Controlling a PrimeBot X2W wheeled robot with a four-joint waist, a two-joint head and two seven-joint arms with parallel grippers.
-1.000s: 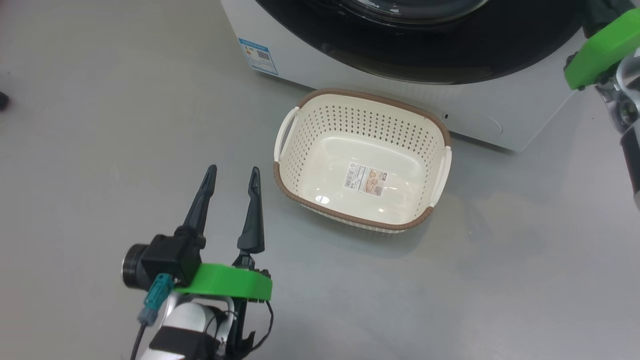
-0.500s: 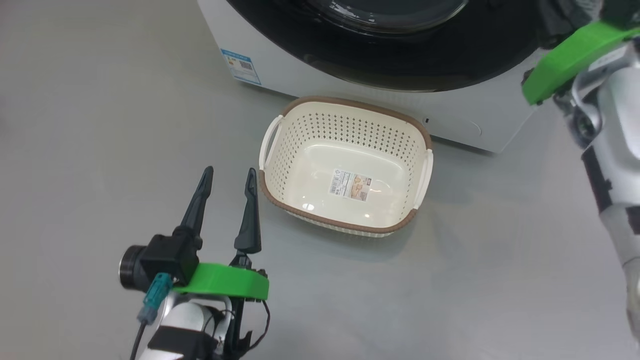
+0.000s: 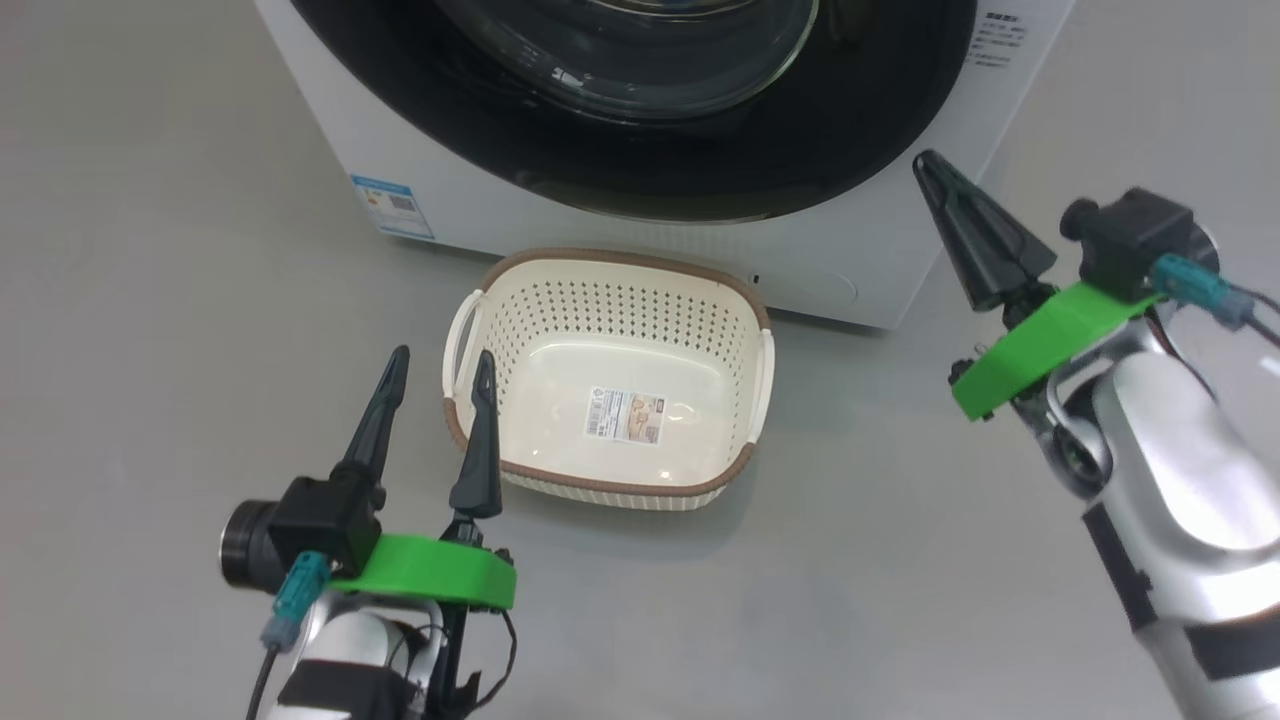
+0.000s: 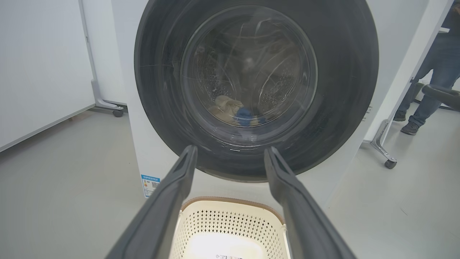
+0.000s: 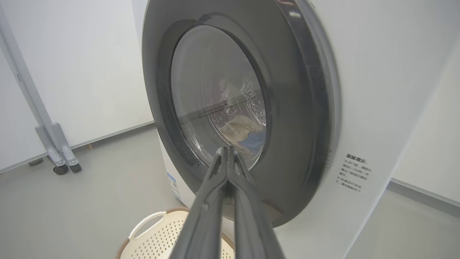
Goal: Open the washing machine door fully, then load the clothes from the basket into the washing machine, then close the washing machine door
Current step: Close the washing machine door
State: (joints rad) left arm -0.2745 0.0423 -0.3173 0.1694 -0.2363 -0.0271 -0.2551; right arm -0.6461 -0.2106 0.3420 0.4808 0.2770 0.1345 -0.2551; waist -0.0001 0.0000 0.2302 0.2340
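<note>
**In front of the washing machine (image 3: 330, 130): positions and gripper states**

**Head view.** The washing machine door (image 3: 700, 180) occupies the upper centre, with its black rim flush against the white front. The basket (image 3: 620, 262) stands on the grey floor (image 3: 150, 300) just below it, at frame centre. A sticker label (image 3: 625, 415) shows on its bare bottom. The left gripper (image 3: 442, 353) is at lower left, fingers spread wide and holding nothing. Its inner finger overlaps the basket's left rim; contact cannot be determined. The right gripper (image 3: 930, 165) is at mid right, fingers pressed together into one point and holding nothing.

**Left wrist view.** This view adds the clothes (image 4: 233, 108), cream with a blue patch. They lie inside the drum behind the door glass, at frame centre. A person's legs (image 4: 427, 82) stand at the right edge. The basket sits at bottom centre, between the spread fingers.

**Right wrist view.** The door is seen obliquely, lying against the front. This view adds printed text (image 5: 355, 172) on the white panel at lower right. The joined fingers rise from bottom centre. A white basket handle (image 5: 147, 223) lies at lower left.
</note>
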